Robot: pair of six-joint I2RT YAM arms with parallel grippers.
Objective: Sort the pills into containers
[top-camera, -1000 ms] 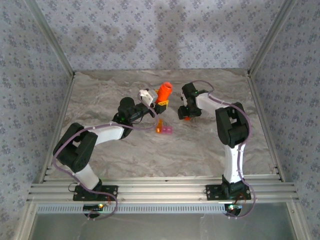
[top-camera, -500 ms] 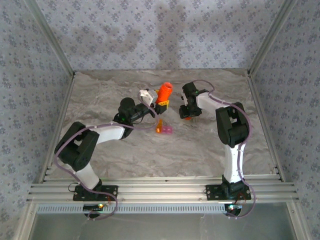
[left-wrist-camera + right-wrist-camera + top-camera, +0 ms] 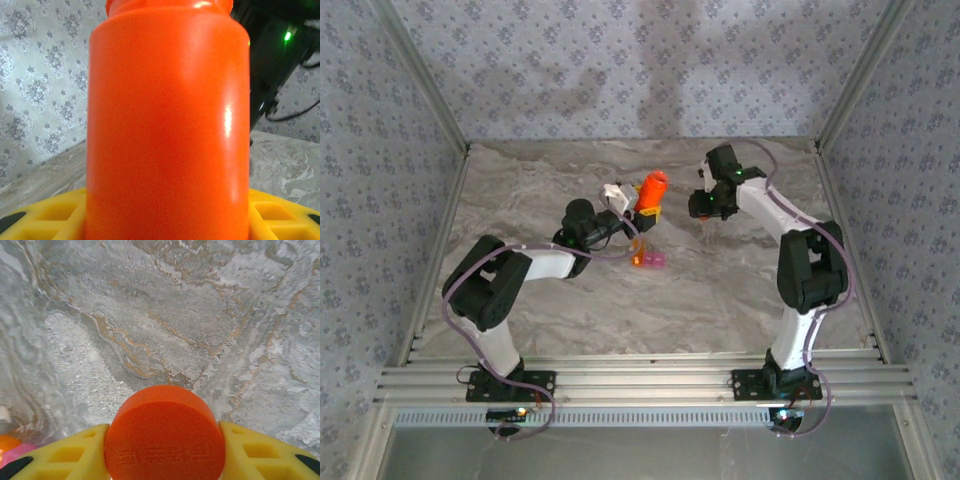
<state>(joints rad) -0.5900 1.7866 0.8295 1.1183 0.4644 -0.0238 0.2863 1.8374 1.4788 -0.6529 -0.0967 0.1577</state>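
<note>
Saw left gripper (image 3: 646,208) clamped on an orange bottle (image 3: 653,187), yellow fingers (image 3: 42,220) pressed against both sides of its lower part. Logged the bottle as roughly upright, a bit past the table's (image 3: 550,300) middle toward the far edge, about halfway between left and right edges. Couldn't tell whether its base touched the table. Caught in the left wrist view the bottle's glossy side close up, neck cropped at the top, and behind it on the right a black arm part (image 3: 272,55) with a green light (image 3: 287,36) lit.

Saw right gripper (image 3: 711,208) pinching an orange cap (image 3: 164,432) between its yellow fingers (image 3: 260,450), both against the cap's rim. Noted the cap's flat round face toward the wrist camera, faint raised lettering on it, unreadable, marbled table beyond. Placed this gripper right of the bottle, apart from it, nearer the far edge than the near one.

Found the containers (image 3: 648,260), one orange and one pink, joined, lying near the table's middle, just on the near side of the bottle and left gripper, apart from the right gripper. Marked orange half left, pink half right. Couldn't make out lids or contents, too small.

Noted patterned walls (image 3: 620,70) on three sides and metal rails (image 3: 640,385) along the near edge.
</note>
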